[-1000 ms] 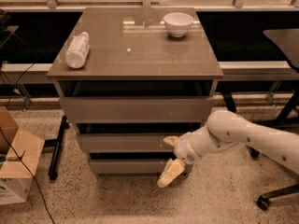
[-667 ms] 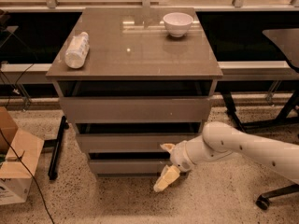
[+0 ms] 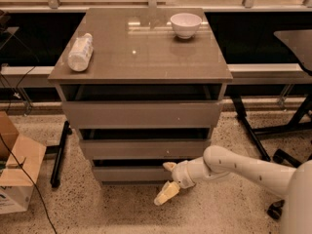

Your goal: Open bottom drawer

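Note:
The bottom drawer (image 3: pixel 131 173) is the lowest, narrowest taupe-grey front of the cabinet, just above the floor, and looks shut. My gripper (image 3: pixel 167 181) reaches in from the right on a white arm (image 3: pixel 243 167). One cream finger (image 3: pixel 170 166) sits at the drawer's top right edge, by the dark gap above it. The other finger (image 3: pixel 166 193) hangs below the front over the floor. The fingers are spread apart and hold nothing.
The middle drawer (image 3: pixel 145 148) and top drawer (image 3: pixel 142 114) sit above. On the cabinet top lie a plastic bottle (image 3: pixel 80 52) and a white bowl (image 3: pixel 185 25). A cardboard box (image 3: pixel 17 172) stands at left, chair legs (image 3: pixel 287 130) at right.
My gripper has moved down and slightly left along the bottom drawer's front, with the arm stretching further under the cabinet. The drawer has not moved.

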